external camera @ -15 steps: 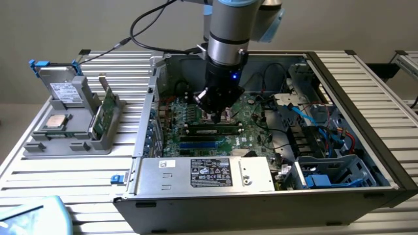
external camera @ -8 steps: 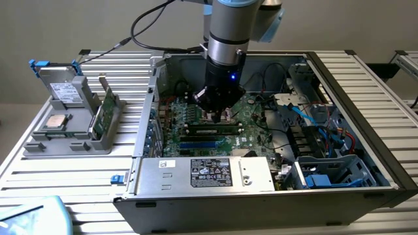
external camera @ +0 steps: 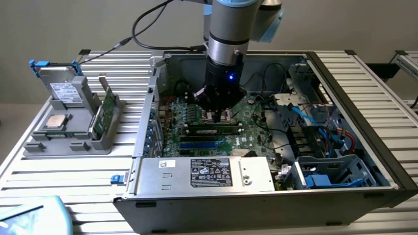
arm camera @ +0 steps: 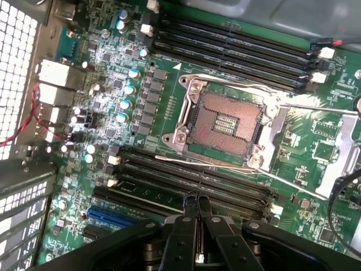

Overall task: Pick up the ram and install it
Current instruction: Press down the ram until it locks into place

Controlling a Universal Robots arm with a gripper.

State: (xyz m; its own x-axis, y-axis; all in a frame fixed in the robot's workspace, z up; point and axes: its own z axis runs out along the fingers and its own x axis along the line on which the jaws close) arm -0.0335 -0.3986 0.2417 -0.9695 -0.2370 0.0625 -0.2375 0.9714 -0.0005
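Ram (external camera: 210, 130) lies lengthwise in a memory slot on the motherboard (external camera: 258, 128), centre of the exterior view, flat and level with the slot as far as can be judged; whether its latches have caught is too small to tell.

End effector (external camera: 216, 115) directly above the stick, fingers pinched together, nothing held between them. In the wrist view the end effector (arm camera: 197, 204) shows at bottom centre, tips closed just over the lower bank of slots, empty CPU socket (arm camera: 224, 122) beyond.

Judgement: pick-up and placement done; the work is at seating or pressing home.

PC case (external camera: 365, 196) open on the desk (external camera: 65, 171); parts holder (external camera: 39, 147) at left of frame.
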